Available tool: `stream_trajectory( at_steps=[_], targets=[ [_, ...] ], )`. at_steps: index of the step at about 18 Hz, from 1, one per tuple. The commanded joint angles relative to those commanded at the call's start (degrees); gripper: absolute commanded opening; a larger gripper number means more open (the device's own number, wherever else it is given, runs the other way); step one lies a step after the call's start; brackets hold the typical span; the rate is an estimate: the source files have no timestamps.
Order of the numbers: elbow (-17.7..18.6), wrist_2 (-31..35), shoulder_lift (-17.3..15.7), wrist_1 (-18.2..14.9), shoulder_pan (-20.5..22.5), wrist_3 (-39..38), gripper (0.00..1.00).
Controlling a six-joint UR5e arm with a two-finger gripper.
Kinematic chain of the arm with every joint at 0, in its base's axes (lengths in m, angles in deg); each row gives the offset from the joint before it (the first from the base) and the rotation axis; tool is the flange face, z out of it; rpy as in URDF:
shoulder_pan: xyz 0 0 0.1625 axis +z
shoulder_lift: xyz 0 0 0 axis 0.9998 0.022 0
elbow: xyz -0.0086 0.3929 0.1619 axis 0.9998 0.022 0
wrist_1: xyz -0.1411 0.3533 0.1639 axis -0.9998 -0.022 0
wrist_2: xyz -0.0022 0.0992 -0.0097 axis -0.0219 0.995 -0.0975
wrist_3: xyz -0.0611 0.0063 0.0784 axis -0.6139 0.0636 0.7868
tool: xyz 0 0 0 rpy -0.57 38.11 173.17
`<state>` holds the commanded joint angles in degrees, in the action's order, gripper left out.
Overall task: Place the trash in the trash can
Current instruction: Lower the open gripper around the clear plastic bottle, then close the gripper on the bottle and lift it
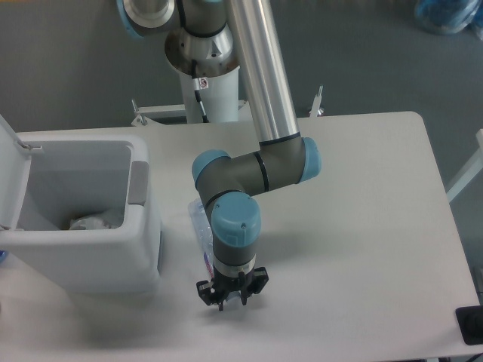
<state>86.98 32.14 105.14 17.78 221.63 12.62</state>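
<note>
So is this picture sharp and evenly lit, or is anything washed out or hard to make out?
The fixed camera view is sharp and evenly lit; the arm casts only a soft shadow on the table. The clear bottle blends into the pale tabletop, and the small dark gripper shows little detail.

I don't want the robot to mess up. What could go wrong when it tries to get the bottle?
The gripper sits near one end of the crushed bottle, and the arm hides most of it, so it might miss or grab only an edge and let it slip. The trash can stands close beside the bottle, so the arm could bump it on the way.
</note>
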Motion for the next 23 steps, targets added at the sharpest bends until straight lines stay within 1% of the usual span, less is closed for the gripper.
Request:
stream_trajectory(
  at_steps=[1, 2, 4, 5, 9, 12, 14, 15, 16, 17, 18, 20, 21, 23],
  targets=[
    [0.0, 0.0, 0.0, 0.0, 0.0, 0.0, 0.52],
    [0.0, 0.0, 0.0, -0.09, 0.0, 0.0, 0.44],
    [0.0, 0.0, 0.0, -0.09, 0.0, 0.0, 0.35],
    [0.0, 0.0, 0.0, -0.09, 0.0, 0.0, 0.29],
    [-0.26, -0.09, -0.44, 0.0, 0.0, 0.0, 0.26],
    [-1.58, 0.09, -4.64, 0.0, 0.35, -0.17, 0.26],
    [-2.81, 0.0, -8.33, 0.09, 0.87, -0.18, 0.25],
    [-3.42, -0.17, -10.26, 0.09, 2.01, -0.18, 0.25],
    [-4.65, -0.44, -12.72, 0.18, 3.15, 0.0, 0.25],
    [-5.96, -0.44, -13.79, 0.52, 3.6, 0.0, 0.25],
    [-8.5, -0.53, -14.49, 1.92, 4.04, -0.17, 0.24],
    [-12.98, -0.53, -15.03, 3.42, 4.83, 0.0, 0.24],
    [-15.62, -0.61, -15.03, 3.78, 5.01, 0.0, 0.24],
    [-19.67, -2.01, -15.12, 4.04, 4.92, -0.09, 0.24]
  ],
)
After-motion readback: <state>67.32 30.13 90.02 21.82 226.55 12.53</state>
